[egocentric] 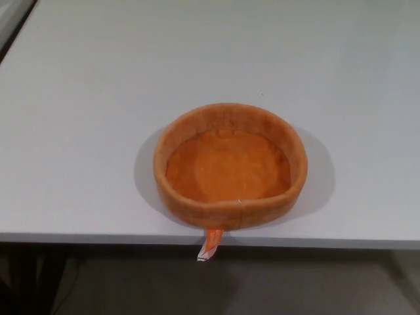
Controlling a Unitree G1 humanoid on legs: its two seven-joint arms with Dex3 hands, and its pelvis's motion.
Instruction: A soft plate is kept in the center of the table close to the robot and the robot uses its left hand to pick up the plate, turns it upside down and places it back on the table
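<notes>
Orange plush fills the middle of my view: the soft plate point(230, 165) sits right way up on the white desk point(85, 98), its open side facing me. Neither my left fingers nor my right fingers show anywhere here, so I cannot say whether they are released, clenched or grasping anything; nothing of my arms comes in from either side.

Nearest to me is the dark strip under the desk's front edge, dim and hard to read. Hanging down over that edge, just below the plate's near wall, is a small fabric tag point(209, 245), orange at the top and white at its lower end, tilted slightly.

Next comes the plate itself, resting close to the desk's front edge and about midway across it. Its near wall almost reaches the edge. The wall is thick, fuzzy and upright all the way round, a lighter orange than the smooth, deeper orange floor inside. A faint seam shows in the near wall above the tag. The hollow holds nothing. A soft grey shadow rings the plate on the desk, wider on both sides.

Beyond the plate the desk runs on bare and pale to the top of the view, with a darker band cutting across the far left corner.
</notes>
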